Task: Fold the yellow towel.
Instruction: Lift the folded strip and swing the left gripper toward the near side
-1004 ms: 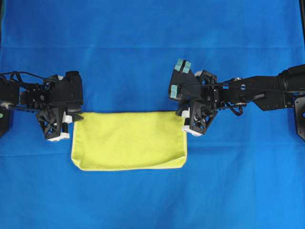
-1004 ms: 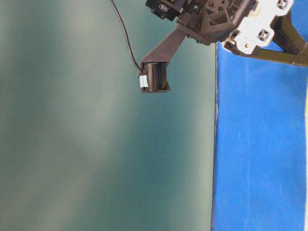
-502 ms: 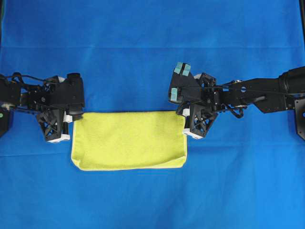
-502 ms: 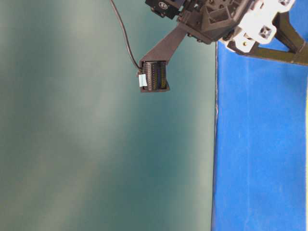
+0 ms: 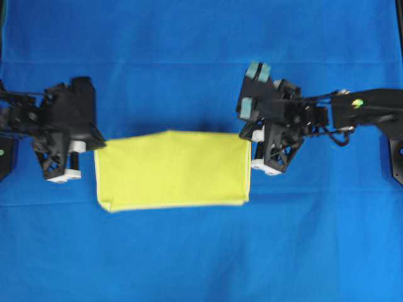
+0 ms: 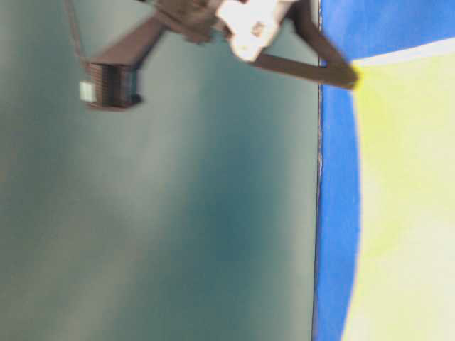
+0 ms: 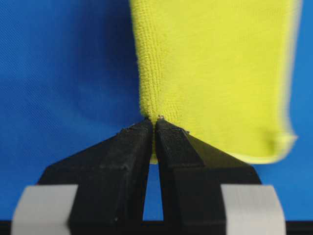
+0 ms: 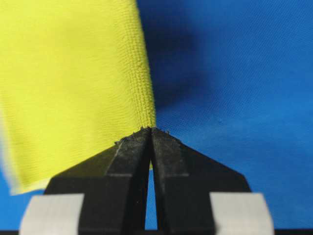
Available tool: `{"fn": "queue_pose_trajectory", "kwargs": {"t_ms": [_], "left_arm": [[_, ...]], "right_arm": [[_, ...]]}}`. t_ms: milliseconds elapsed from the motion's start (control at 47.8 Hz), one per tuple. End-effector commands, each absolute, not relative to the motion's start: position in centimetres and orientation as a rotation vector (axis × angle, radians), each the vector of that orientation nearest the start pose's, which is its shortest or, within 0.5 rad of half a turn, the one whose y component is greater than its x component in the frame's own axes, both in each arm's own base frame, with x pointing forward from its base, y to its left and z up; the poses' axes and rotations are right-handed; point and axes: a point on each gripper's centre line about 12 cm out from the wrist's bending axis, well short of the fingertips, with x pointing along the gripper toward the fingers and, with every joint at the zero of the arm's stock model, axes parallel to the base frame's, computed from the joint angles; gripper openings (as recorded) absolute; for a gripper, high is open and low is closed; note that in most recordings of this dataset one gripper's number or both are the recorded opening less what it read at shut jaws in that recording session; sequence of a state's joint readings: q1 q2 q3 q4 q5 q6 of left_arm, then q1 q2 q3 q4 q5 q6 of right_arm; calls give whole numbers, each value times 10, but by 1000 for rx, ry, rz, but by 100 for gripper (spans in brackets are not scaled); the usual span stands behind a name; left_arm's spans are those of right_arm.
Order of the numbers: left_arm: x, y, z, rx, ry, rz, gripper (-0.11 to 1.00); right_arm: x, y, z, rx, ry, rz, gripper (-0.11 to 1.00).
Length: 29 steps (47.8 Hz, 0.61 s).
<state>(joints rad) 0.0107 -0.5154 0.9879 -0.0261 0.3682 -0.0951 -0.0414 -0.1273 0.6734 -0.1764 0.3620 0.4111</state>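
Note:
The yellow towel lies folded into a wide rectangle on the blue cloth, with its far edge raised off the surface. At the far left corner my left gripper is shut on the towel's edge. The left wrist view shows the towel pinched between the black tips of that gripper. My right gripper is shut on the far right corner. In the right wrist view the towel hangs from the closed tips of the right gripper. The table-level view is blurred and shows the towel lifted.
Blue cloth covers the whole table. Black arm bases stand at the left edge and the right edge. In the table-level view a grey-green wall fills the left side, beside a strip of blue cloth.
The right gripper has shut on the towel's far right corner. Both grippers have risen and drawn slightly apart, lifting the towel's far edge off the cloth.

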Motion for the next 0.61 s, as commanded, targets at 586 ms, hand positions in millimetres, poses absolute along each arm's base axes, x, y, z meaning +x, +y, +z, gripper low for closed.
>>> {"fn": "queue_pose_trajectory", "kwargs": {"t_ms": [586], "left_arm": [[243, -8, 239, -120, 621, 7, 4]], "right_arm": [[339, -43, 240, 191, 785, -266, 0]]}}
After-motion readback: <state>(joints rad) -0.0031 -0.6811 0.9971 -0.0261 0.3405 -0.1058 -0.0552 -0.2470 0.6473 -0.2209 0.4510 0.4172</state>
